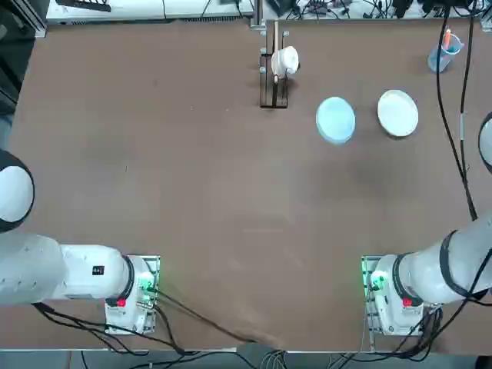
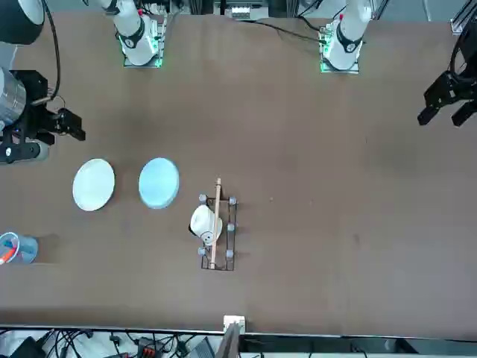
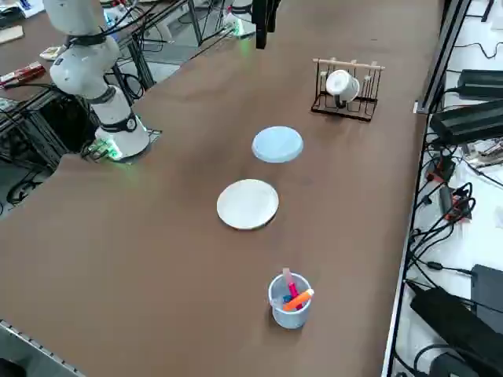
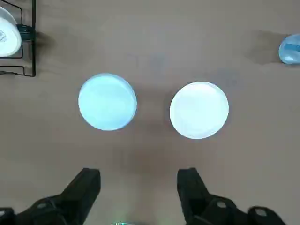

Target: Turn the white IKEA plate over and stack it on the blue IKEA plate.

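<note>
Brown and smooth, the broad desk (image 1: 231, 200) carries two small round plastic plates side by side, a little apart: the pale light-blue one (image 1: 335, 121) and the plain white one (image 1: 399, 113), each lying flat. On the blue plate's other side is a dark wire rack with a wooden bar (image 3: 346, 110), a white cup (image 3: 343, 85) on it; beyond the white plate is a translucent blue cup holding an orange item (image 3: 290, 300).

The white plate has yet to be turned and stacked. Its low edge may be the chief trouble: fingers coming down too high would probably slide off the rim, and too low they could press into the desk and shove the plate along. A shallow bite could let it slip round or drop halfway through the turn. With the blue plate so near, a wide approach might nudge it out of place, and a release off-centre or tilted could leave the white plate perched on its rim.

The right claw (image 4: 138, 180) hangs above the desk on the robot's side of the plates, pointing down, its two black fingers spread wide with nothing between them. Both plates lie ahead of its fingertips, touched by neither.
</note>
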`<move>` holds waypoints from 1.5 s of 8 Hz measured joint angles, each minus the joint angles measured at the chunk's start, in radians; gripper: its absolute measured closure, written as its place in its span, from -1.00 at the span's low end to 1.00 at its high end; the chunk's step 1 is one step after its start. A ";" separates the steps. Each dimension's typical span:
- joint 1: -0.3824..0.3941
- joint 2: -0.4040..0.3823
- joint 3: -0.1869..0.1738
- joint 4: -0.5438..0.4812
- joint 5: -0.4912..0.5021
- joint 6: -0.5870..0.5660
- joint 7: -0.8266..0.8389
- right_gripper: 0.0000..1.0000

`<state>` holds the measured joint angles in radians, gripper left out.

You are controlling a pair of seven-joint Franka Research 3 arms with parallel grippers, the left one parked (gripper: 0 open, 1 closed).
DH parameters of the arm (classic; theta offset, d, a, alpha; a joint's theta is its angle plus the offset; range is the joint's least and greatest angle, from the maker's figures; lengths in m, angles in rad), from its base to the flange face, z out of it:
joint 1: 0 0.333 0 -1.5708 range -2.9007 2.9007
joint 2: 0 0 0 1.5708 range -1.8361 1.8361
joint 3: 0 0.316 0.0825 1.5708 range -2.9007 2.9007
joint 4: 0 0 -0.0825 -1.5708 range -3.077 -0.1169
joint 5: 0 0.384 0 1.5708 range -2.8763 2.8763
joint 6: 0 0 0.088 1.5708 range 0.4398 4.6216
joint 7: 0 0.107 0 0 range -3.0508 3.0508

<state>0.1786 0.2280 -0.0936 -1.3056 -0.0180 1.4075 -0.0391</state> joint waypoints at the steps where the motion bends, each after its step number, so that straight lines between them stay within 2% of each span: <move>1: 0.000 0.000 0.000 0.000 0.000 0.000 0.000 -1.00; 6: -0.007 0.001 0.000 -0.004 -0.001 0.003 -0.002 -1.00; 9: -0.010 0.015 0.000 -0.087 -0.030 0.045 -0.003 -1.00; 10: -0.019 0.018 -0.001 -0.147 -0.033 0.103 -0.003 -1.00; 12: -0.066 0.000 -0.004 -0.367 -0.034 0.356 -0.003 -1.00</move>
<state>0.1122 0.2282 -0.0973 -1.6728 -0.0524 1.7640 -0.0416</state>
